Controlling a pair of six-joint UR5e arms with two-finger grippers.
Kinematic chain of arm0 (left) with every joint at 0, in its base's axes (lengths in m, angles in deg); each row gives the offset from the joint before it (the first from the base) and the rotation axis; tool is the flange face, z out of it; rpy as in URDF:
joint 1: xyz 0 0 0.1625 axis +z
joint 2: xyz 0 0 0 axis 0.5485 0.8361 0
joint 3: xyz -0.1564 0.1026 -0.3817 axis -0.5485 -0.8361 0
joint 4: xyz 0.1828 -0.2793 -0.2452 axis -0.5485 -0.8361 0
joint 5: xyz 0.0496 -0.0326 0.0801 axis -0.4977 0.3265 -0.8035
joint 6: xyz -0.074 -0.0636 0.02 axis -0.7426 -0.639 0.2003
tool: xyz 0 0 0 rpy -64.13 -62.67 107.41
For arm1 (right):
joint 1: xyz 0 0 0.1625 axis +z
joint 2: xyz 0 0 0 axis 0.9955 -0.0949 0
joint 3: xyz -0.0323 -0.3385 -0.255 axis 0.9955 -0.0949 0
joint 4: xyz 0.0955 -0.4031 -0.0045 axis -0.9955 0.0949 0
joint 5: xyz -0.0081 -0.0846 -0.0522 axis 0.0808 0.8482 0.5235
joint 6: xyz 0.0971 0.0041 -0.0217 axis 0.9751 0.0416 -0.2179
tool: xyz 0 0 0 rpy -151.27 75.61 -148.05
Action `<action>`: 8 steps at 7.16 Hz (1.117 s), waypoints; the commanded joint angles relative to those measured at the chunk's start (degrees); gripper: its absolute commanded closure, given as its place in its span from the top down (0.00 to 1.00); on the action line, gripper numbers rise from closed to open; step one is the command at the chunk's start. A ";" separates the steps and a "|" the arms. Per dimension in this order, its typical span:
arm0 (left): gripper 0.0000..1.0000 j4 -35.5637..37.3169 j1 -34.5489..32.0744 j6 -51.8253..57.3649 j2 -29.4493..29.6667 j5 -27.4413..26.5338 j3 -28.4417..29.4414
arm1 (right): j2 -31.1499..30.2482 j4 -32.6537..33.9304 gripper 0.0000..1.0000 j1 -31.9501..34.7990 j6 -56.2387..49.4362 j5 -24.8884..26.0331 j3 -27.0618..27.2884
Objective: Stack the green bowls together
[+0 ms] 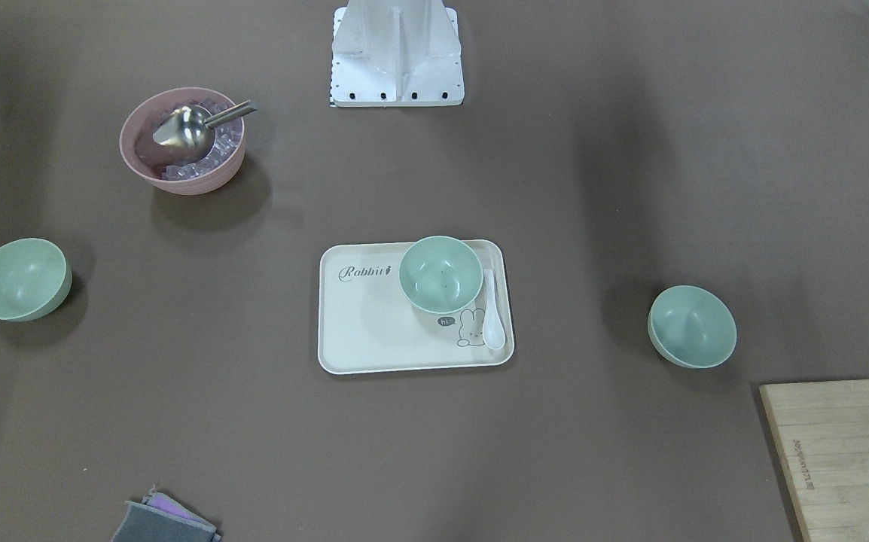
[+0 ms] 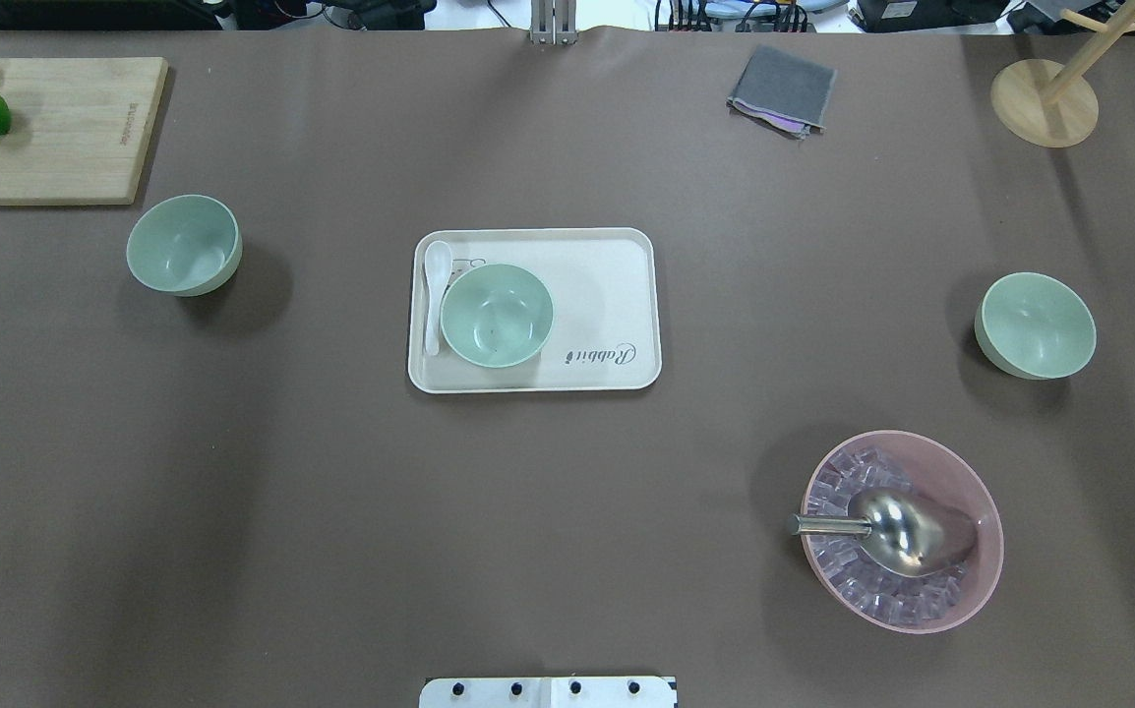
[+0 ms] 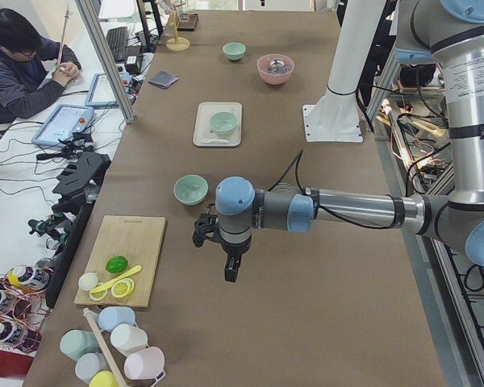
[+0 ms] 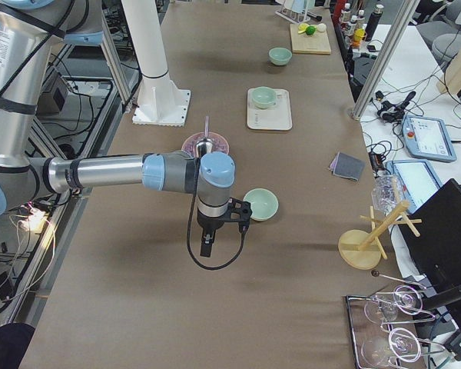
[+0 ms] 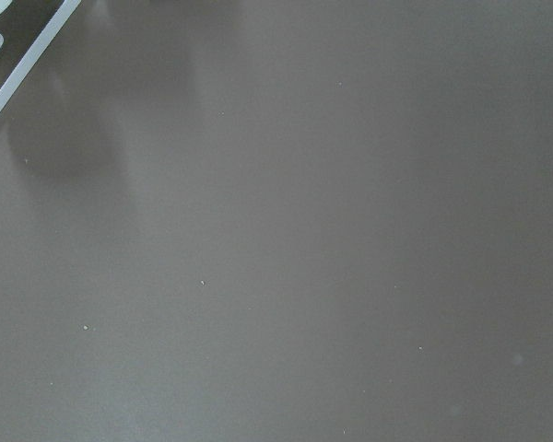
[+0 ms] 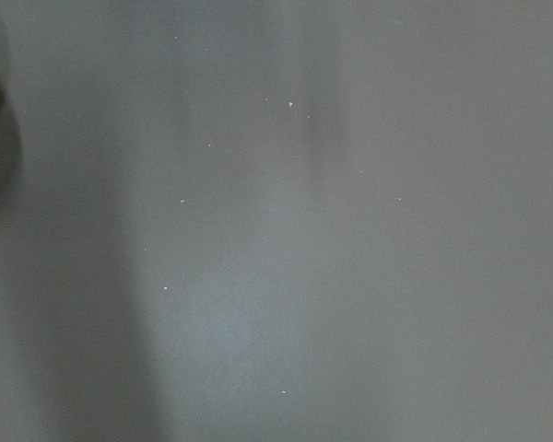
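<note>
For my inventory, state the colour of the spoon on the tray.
White. The spoon lies beside the green bowl on the tray; clearest in the front-facing view.

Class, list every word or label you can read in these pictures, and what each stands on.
"Rabbit", in script, on the cream tray.
"hi", in a speech bubble beside the rabbit drawing on that tray.
Mark on the wooden cutting board: too small to read.

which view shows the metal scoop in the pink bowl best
Overhead exterior: the shiny metal scoop appears largest and whole, handle included, lying in the big round pink bowl. The front-facing view shows it whole but smaller. Both side views show it tiny and far off, and the wrist views miss it.
</note>
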 commanded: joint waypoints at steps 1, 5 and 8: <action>0.98 0.27 0.09 -0.43 0.80 0.00 0.06 | 0.76 0.00 1.00 0.00 0.09 -0.35 0.11; 0.98 -0.25 0.27 0.09 2.29 0.09 -1.08 | 4.36 0.09 1.00 -0.09 0.09 -0.27 1.07; 0.98 -2.87 0.27 0.00 9.59 0.09 -1.35 | 13.14 -7.62 1.00 -0.26 1.31 -0.09 0.73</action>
